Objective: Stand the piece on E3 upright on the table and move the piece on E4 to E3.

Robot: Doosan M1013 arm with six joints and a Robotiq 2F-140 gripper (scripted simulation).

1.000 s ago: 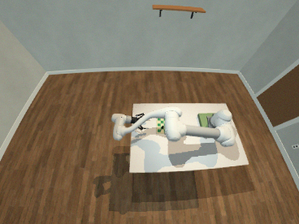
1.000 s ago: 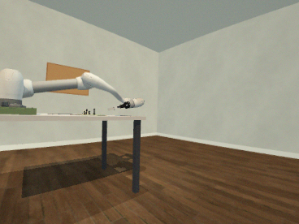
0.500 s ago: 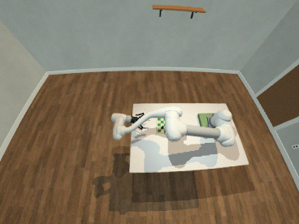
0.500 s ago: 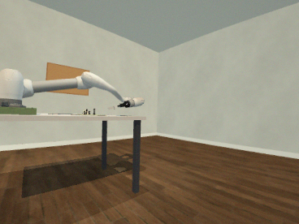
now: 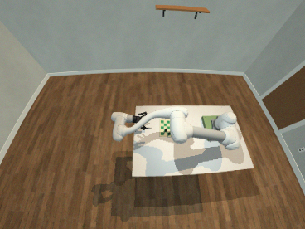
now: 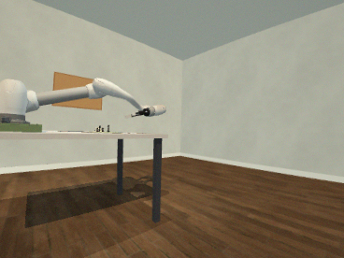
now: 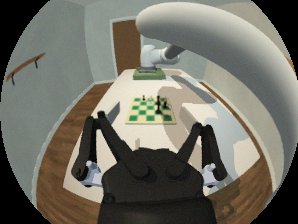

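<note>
A small green and white chessboard (image 5: 164, 124) (image 7: 143, 111) lies on the white table (image 5: 232, 159) (image 6: 70, 136). A few dark pieces (image 5: 166, 131) (image 6: 108, 127) (image 7: 160, 104) stand on it, too small to tell their squares or whether one lies flat. My gripper (image 5: 143, 122) (image 6: 133, 114) (image 7: 150, 108) is open and empty. It hangs above the table's end, well short of the board and higher than the pieces, with its fingers pointing back towards the board.
The arm's base (image 5: 227, 124) (image 6: 11, 100) stands on a green plate (image 5: 208, 120) (image 6: 21, 126) at the table's other end. The arm's elbow (image 5: 178, 129) hangs over the board's side. The wooden floor lies all around, and a shelf (image 5: 182, 9) hangs on the far wall.
</note>
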